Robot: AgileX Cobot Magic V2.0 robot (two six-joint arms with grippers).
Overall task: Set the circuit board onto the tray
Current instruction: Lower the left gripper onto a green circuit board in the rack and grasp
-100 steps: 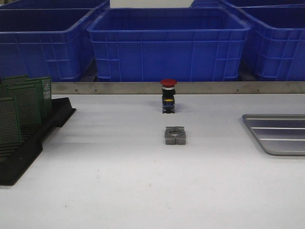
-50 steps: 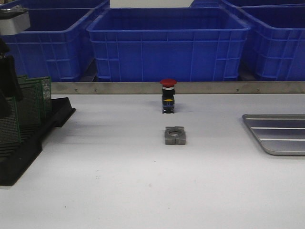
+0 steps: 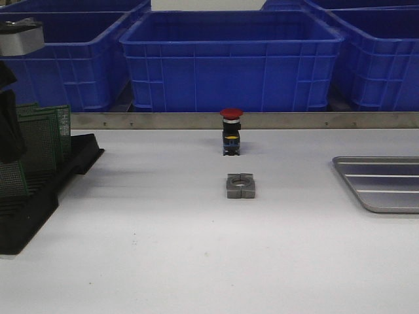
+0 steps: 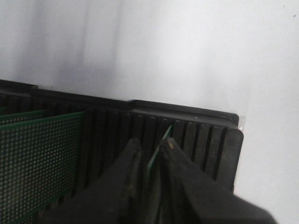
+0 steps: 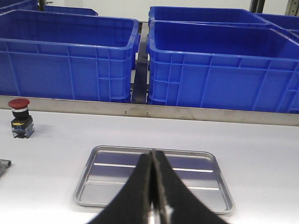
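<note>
Several green circuit boards [image 3: 46,137] stand upright in a black slotted rack [image 3: 39,196] at the table's left. My left arm [image 3: 10,124] reaches down over the rack. In the left wrist view my left gripper [image 4: 150,144] straddles the top edge of one green board [image 4: 166,135] near the rack's end [image 4: 205,135]. The jaws stand narrowly apart, and a small gap shows beside the board. The silver-grey tray [image 3: 386,183] lies empty at the right. My right gripper [image 5: 153,153] is shut and empty, hovering before the tray [image 5: 112,172].
A red-capped push button [image 3: 231,131] and a grey metal block [image 3: 240,186] sit at the table's middle. Large blue bins [image 3: 229,59] line the back behind a metal rail. More boards [image 4: 42,154] stand in neighbouring slots.
My left arm has come into the front view at the left and lowered over the rack's boards. Nothing else has moved.
</note>
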